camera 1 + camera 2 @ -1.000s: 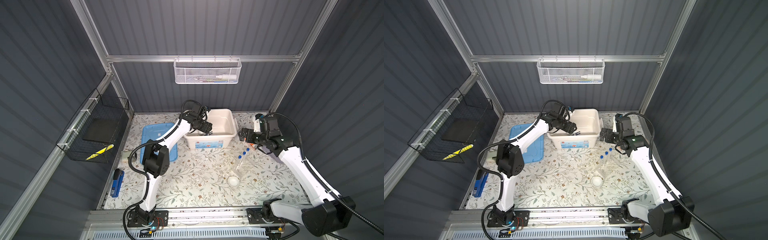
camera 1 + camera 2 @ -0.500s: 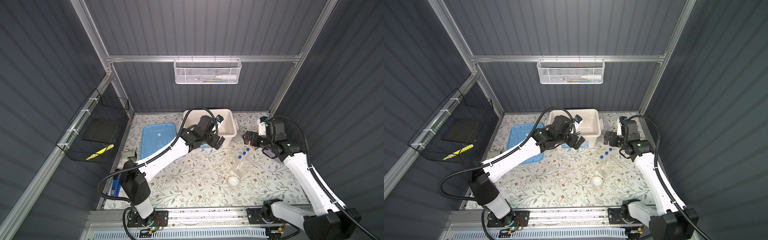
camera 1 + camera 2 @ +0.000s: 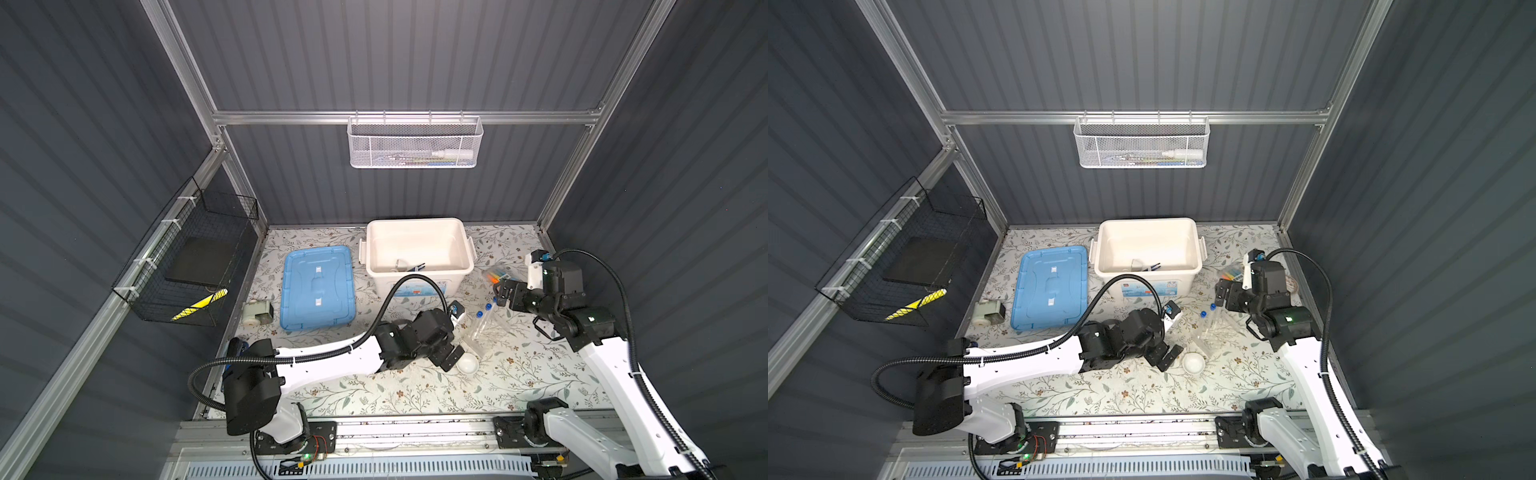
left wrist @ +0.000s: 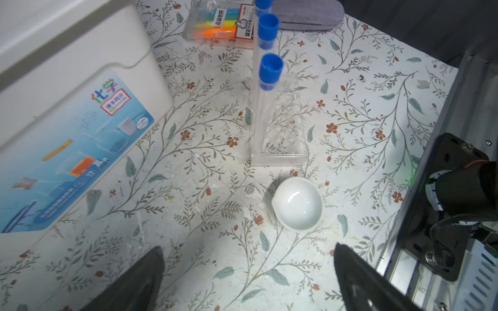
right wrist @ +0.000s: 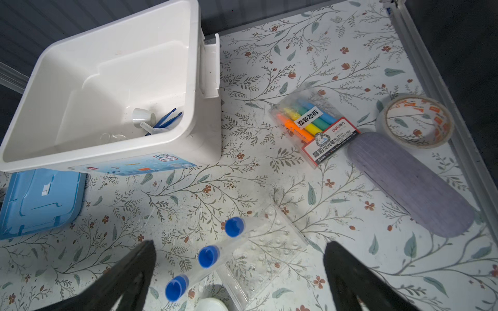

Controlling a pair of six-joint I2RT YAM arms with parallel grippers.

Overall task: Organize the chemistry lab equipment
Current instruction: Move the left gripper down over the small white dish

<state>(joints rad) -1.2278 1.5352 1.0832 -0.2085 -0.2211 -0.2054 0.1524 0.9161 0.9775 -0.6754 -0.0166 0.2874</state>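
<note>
A clear plastic rack lies on the floral mat and holds three clear blue-capped tubes. A small white dish sits just in front of it. My left gripper is open and empty, right beside the dish. The right gripper hovers open above the rack's far end, holding nothing. In the white bin lie dark blue tweezers, a small white cup-like dish and clear glassware.
A pack of coloured markers, a tape roll and a grey-purple case lie right of the bin. The blue lid lies left of it, and a small white device sits at the mat's left edge.
My left arm has swung out of the bin toward the front, down beside the white dish, and its jaws have opened wider. The right gripper has shifted slightly nearer over the rack.
</note>
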